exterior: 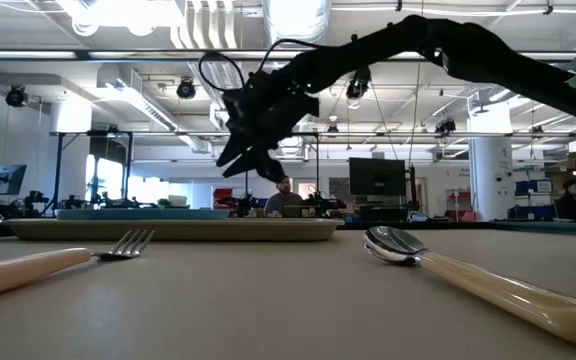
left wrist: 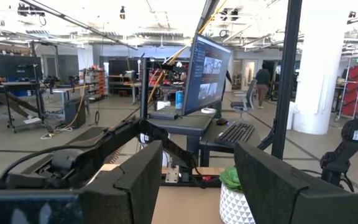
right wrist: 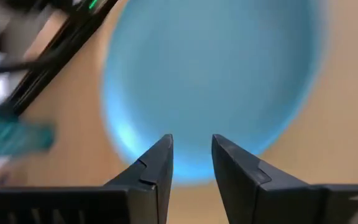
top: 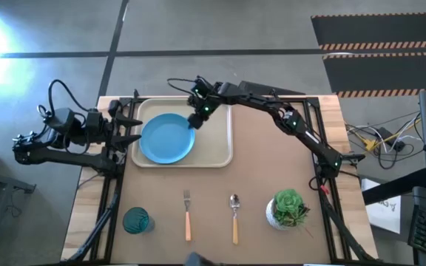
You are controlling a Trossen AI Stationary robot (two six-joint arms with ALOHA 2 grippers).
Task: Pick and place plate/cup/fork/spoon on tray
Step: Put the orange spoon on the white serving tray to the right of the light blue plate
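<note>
The sky-blue plate [top: 167, 138] lies flat in the left half of the cream tray [top: 219, 151], and also shows in the right wrist view [right wrist: 216, 68]. My right gripper [top: 194, 120] hangs above the plate's right rim, clear of it in the low view [exterior: 236, 155]. Its fingers are slightly apart and empty [right wrist: 191, 143]. My left gripper [top: 128, 129] waits open at the tray's left end [left wrist: 194, 165]. The teal cup [top: 136, 220], the fork [top: 187, 214] and the spoon [top: 234, 216] rest on the table near its front edge.
A green plant in a white pot [top: 288, 208] stands at the front right, beside the spoon. The tray's right half is bare. Bare table lies between the tray and the row of cup, fork and spoon.
</note>
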